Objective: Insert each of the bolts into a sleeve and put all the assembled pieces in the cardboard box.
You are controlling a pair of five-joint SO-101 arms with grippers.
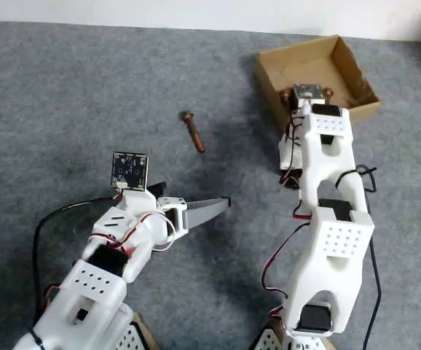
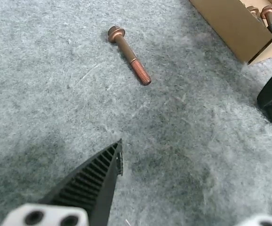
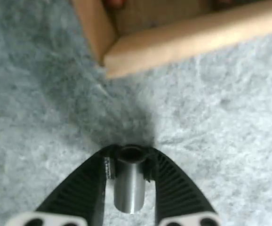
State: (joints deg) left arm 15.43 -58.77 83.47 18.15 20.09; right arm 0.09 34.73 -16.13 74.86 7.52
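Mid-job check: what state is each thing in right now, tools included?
left tool: open, empty.
right tool: shut on the sleeve.
sleeve: gripped, open end hollow, nothing inserted.
bolt: lying flat on the carpet, loose, not sleeved.
cardboard box: upright, open-topped, two copper heads showing inside.

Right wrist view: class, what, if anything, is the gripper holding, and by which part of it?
The right gripper holds a metal sleeve, gripped on its sides near the open end.
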